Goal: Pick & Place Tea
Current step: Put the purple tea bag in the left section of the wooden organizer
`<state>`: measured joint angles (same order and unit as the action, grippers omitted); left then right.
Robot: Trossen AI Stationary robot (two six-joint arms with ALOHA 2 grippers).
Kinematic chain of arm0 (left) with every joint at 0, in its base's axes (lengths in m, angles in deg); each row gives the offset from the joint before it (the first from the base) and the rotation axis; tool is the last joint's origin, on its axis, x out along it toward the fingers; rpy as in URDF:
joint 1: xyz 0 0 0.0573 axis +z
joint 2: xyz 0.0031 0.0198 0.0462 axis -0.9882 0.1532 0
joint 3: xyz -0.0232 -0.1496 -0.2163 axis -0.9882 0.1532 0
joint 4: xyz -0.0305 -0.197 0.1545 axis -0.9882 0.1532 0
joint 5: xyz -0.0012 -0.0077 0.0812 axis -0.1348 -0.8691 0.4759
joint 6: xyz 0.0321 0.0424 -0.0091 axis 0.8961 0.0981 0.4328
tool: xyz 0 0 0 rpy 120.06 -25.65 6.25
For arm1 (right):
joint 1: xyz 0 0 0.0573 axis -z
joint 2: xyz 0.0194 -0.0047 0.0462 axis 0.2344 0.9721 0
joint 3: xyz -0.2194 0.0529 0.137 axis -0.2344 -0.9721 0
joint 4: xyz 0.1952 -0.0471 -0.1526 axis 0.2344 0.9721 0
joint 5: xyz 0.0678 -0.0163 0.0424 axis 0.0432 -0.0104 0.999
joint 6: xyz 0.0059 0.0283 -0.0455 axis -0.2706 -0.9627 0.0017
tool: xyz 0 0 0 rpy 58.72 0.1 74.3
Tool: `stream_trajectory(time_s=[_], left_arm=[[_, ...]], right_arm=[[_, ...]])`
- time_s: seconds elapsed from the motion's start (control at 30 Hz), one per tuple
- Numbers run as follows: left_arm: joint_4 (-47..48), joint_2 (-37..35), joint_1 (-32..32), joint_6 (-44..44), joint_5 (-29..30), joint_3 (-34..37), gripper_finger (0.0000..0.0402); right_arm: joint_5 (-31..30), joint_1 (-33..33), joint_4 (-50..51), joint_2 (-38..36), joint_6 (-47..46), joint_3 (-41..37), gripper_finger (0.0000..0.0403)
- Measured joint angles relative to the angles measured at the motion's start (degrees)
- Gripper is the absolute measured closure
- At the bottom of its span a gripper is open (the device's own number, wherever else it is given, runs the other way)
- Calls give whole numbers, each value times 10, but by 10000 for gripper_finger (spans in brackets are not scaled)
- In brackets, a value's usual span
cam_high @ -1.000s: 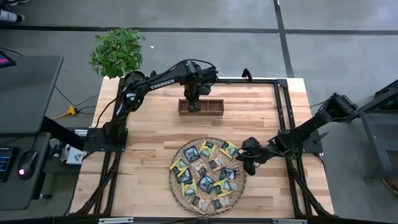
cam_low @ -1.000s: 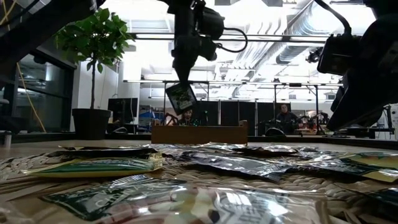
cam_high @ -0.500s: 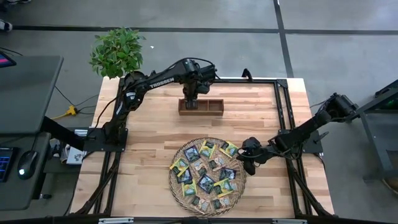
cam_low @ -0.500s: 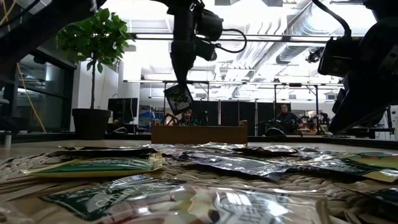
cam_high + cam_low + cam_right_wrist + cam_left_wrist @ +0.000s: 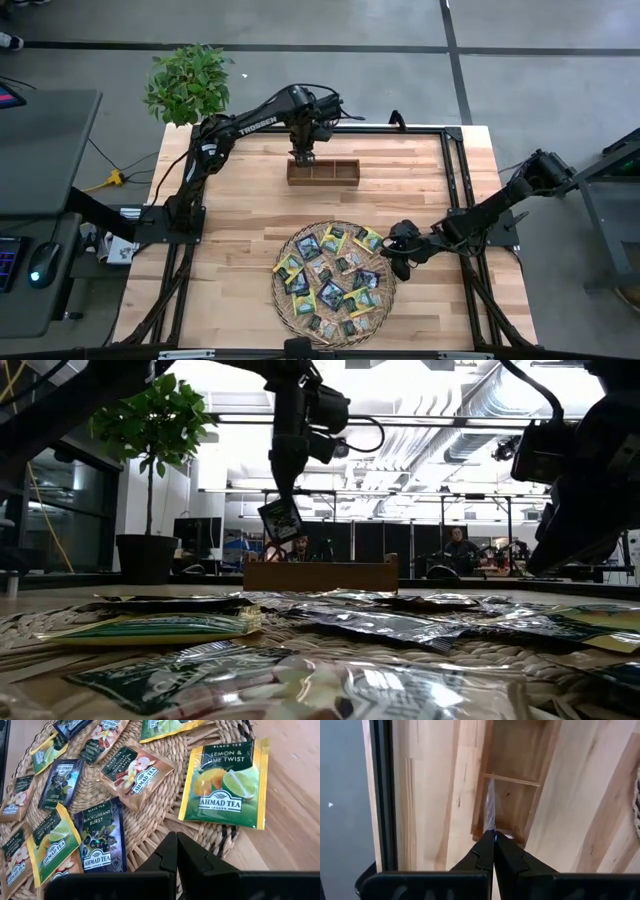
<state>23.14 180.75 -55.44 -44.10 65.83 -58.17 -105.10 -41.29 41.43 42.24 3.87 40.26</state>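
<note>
A dark tea sachet [image 5: 281, 520] hangs from my shut left gripper [image 5: 303, 158] above the left end of a long wooden box [image 5: 323, 172] at the table's far middle. The left wrist view sees the sachet [image 5: 490, 807] edge-on over the box's divided inside [image 5: 512, 795]. Several more tea sachets [image 5: 330, 280] in green, yellow and dark wrappers lie flat on the round woven tray [image 5: 280, 300] near the front edge. My right gripper [image 5: 395, 257] is shut and holds nothing, just above the tray's right rim [image 5: 220, 845], next to a lemon-and-lime sachet [image 5: 225, 785]. My left gripper pinches the sachet's top edge [image 5: 492, 829] between its two fingertips. The fingers come from above and point straight down. The sachet hangs below them, slightly tilted, clear of the box and the table.
A potted plant [image 5: 188, 85] stands at the far left corner. A black frame rail [image 5: 450, 180] runs along the table's edges. Bare wood lies between the box and the tray.
My left gripper has carried the hanging sachet toward the table's left and a little toward the far edge, from over the box's middle-left to over its left end. The sachet stays pinched and clear of the box. The right arm has kept still.
</note>
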Motion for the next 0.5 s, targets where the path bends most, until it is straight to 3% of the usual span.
stream_trajectory(time_s=[0.5], left_arm=[[0,0,2,4,10,22,401]], right_arm=[[-2,0,6,0,-4,0,403]])
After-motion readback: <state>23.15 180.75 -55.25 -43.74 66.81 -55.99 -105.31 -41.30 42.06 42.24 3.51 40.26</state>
